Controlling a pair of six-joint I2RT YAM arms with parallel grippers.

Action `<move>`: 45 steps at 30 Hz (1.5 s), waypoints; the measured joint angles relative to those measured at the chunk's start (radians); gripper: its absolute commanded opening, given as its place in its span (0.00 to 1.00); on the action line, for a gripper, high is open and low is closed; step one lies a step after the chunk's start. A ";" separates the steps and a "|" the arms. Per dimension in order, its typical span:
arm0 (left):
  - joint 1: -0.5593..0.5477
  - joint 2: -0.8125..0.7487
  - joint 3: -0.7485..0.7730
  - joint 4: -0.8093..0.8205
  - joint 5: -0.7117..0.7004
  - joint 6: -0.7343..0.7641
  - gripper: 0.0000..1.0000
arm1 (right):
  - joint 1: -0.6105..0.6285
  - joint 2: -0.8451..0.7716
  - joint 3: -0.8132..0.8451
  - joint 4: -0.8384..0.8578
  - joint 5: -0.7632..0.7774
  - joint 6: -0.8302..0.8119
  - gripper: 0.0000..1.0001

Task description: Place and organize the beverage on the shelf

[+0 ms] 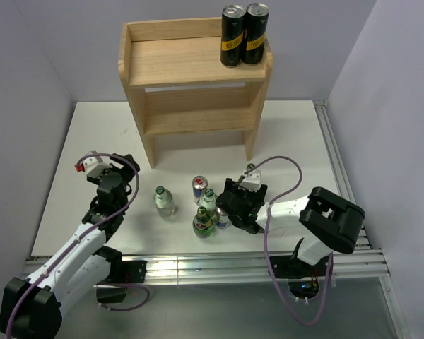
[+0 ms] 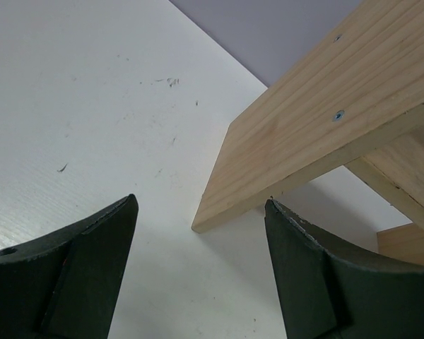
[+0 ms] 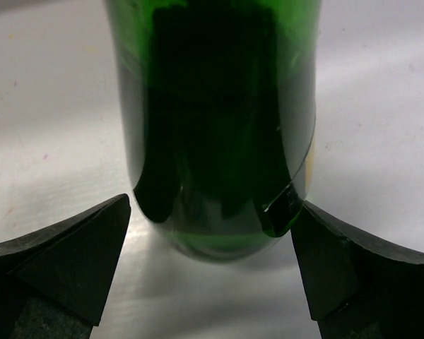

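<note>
**Right gripper wide open around a green bottle**

The right gripper (image 3: 208, 212) is opened wide. A dark-green bottle (image 3: 212, 127) stands upright btw. its fingers on the white table (image 1: 92, 141) – a thin gap shows at one finger, so it is not clamped. The left gripper (image 2: 199, 205) is mostly open w/ nothing in it, low, facing the foot of the shelf (image 1: 191, 67). The other drinks (image 1: 199, 188) stand grouped in front of the shelf – two black cans (image 1: 244, 34) are on its top board, right end.
</note>
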 measured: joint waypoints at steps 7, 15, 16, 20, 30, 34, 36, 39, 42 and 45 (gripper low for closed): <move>0.000 0.002 -0.005 0.008 0.000 0.005 0.79 | -0.084 0.042 0.000 0.114 0.005 -0.025 1.00; 0.000 0.019 -0.014 0.028 0.000 0.006 0.79 | -0.143 0.113 0.007 0.250 0.027 -0.049 0.99; 0.000 0.023 -0.016 0.028 0.000 0.006 0.79 | -0.146 0.128 0.008 0.260 0.025 -0.053 0.99; 0.000 0.032 -0.021 0.028 0.000 0.006 0.79 | -0.162 0.192 0.016 0.290 0.015 -0.068 0.98; 0.000 0.031 -0.021 0.032 -0.001 0.008 0.79 | -0.180 0.233 0.041 0.366 0.016 -0.141 0.91; 0.000 0.031 -0.021 0.035 -0.001 0.008 0.79 | -0.190 0.249 0.053 0.401 0.015 -0.176 0.68; 0.000 0.031 -0.021 0.036 -0.001 0.008 0.79 | -0.197 0.256 0.057 0.416 0.007 -0.201 0.38; 0.000 0.031 -0.021 0.038 -0.001 0.009 0.79 | -0.210 0.262 0.058 0.441 -0.010 -0.228 0.03; 0.000 0.031 -0.021 0.038 -0.002 0.009 0.79 | -0.221 0.262 0.065 0.439 -0.029 -0.237 0.00; 0.000 0.031 -0.021 0.038 -0.003 0.009 0.79 | -0.223 0.256 0.071 0.418 -0.038 -0.229 0.00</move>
